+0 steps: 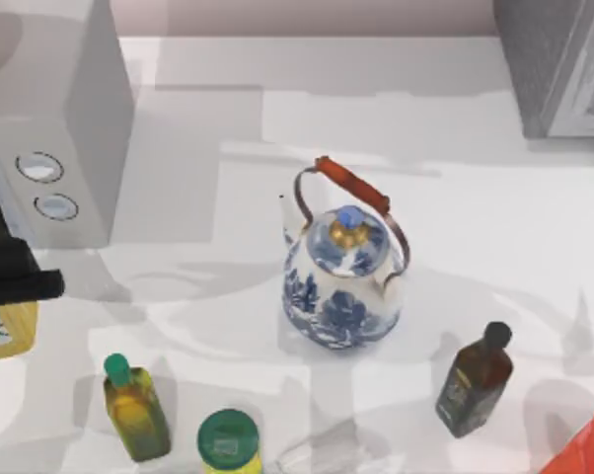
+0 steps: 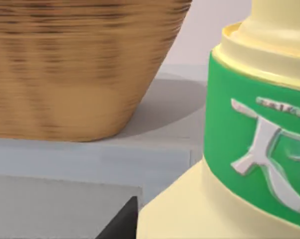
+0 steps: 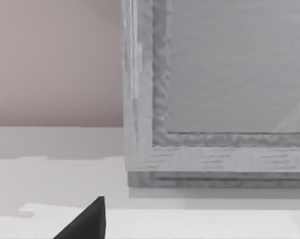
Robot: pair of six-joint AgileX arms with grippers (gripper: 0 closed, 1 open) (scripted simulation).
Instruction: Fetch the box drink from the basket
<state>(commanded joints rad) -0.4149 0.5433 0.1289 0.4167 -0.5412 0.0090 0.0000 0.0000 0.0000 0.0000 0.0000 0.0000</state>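
Note:
The box drink (image 1: 1,331) is at the table's far left edge, pale yellow with a green leaf print. My left gripper (image 1: 6,265) sits directly on top of it, black, and appears shut on it. The left wrist view has the box drink (image 2: 239,149) very close, with its green band and pale neck, right beside one dark fingertip (image 2: 121,222). The woven brown basket (image 2: 80,64) stands behind it on a grey ledge, apart from the drink. In the right wrist view one dark fingertip (image 3: 87,221) of my right gripper shows in front of a grey cabinet.
A blue-and-white kettle (image 1: 344,276) stands mid-table. Along the front are an olive bottle with a green cap (image 1: 134,410), a yellow jar with a green lid (image 1: 228,444) and a dark bottle (image 1: 475,380). Grey units stand at the back left (image 1: 50,109) and back right (image 1: 558,64).

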